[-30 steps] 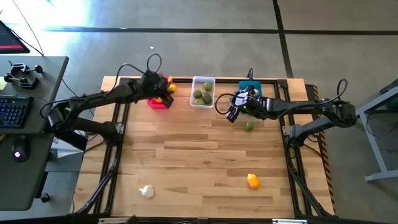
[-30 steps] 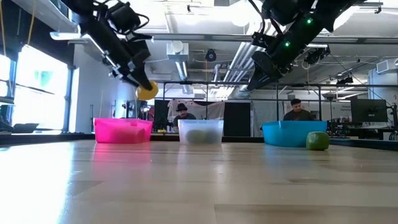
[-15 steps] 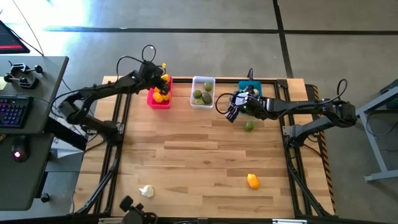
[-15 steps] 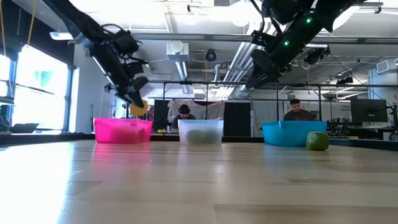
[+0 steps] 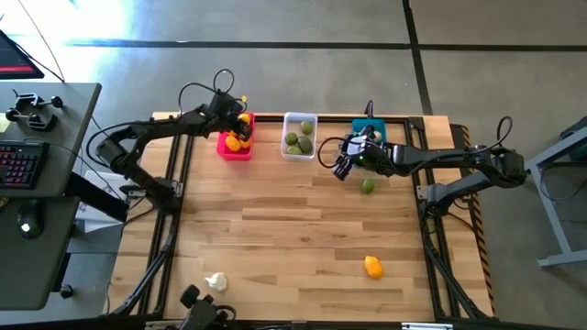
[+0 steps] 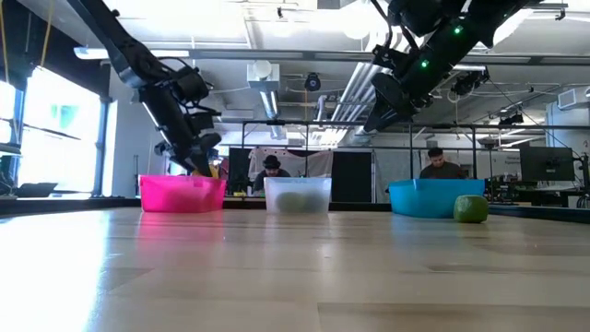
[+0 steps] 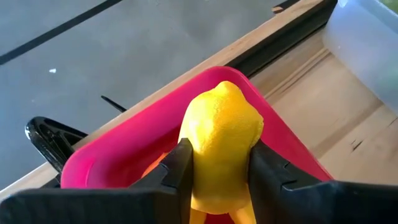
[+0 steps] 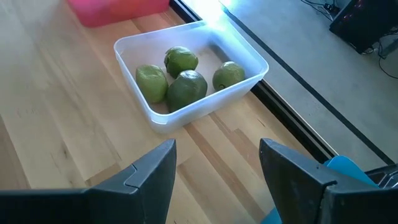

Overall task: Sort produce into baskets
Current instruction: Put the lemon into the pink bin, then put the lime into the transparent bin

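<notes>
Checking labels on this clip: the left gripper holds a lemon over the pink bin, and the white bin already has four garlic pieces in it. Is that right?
One detail is wrong. The white bin holds four green limes, not garlic; the right wrist view shows this plainly. The rest stands: the left gripper holds a lemon over the pink bin.

**A robotics lab in an open industrial hall**

A wooden worktop (image 5: 303, 229) framed in black rails is set on a bare concrete floor (image 5: 275, 55). Exposed ducts (image 6: 267, 88) and ceiling lights are seen overhead. Seated people (image 6: 270, 171) at monitors (image 6: 546, 164) are visible behind, and a keyboard (image 5: 23, 165) lies on a side desk (image 5: 55, 211).
</notes>
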{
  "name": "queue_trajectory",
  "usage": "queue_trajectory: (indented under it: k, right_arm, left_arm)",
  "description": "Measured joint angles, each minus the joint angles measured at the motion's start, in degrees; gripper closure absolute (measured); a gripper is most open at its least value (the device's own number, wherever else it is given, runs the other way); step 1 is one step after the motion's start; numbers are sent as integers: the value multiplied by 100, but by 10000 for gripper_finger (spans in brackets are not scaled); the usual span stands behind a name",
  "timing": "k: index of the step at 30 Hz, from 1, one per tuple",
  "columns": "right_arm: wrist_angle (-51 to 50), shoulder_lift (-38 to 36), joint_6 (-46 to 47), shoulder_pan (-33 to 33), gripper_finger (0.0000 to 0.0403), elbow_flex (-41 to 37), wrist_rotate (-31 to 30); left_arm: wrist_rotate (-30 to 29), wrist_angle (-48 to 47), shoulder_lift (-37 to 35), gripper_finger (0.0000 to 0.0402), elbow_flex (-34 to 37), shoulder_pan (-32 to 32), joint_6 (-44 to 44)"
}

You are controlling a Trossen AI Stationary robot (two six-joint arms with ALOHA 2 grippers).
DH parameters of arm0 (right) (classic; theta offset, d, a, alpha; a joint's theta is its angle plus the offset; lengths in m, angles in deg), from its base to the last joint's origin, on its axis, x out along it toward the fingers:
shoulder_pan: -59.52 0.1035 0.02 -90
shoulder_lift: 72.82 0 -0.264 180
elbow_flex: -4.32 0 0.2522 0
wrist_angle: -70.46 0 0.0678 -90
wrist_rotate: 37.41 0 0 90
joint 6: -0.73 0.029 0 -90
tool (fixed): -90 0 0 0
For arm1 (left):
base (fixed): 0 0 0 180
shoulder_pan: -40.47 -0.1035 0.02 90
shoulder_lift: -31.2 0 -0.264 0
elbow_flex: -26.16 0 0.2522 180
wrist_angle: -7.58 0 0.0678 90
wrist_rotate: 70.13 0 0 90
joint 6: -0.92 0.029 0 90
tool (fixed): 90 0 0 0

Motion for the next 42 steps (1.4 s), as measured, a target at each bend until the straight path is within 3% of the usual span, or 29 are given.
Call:
queue_trajectory:
  k: [10,16,24,31,36,40,42]
  right_arm:
    - [-1,0,15,0,181,0,0]
    - [-1,0,17,0,181,0,0]
    - [-1,0,17,0,181,0,-2]
    - [115,0,91,11,195,0,-149]
    - [319,46,302,218,280,0,-1043]
    - [617,187,266,359,375,2,-1227]
    - [775,291,268,410,394,2,-1233]
  left_arm:
    - [-13,42,0,208,0,2,-150]
    - [-12,315,-18,194,0,2,-176]
    - [299,477,-99,246,39,15,-33]
    - [770,1970,-287,337,797,331,161]
    - [780,3012,-685,395,1354,769,162]
    - [778,3367,-1070,394,1590,1136,172]
    - [780,3424,-1256,395,1659,1325,171]
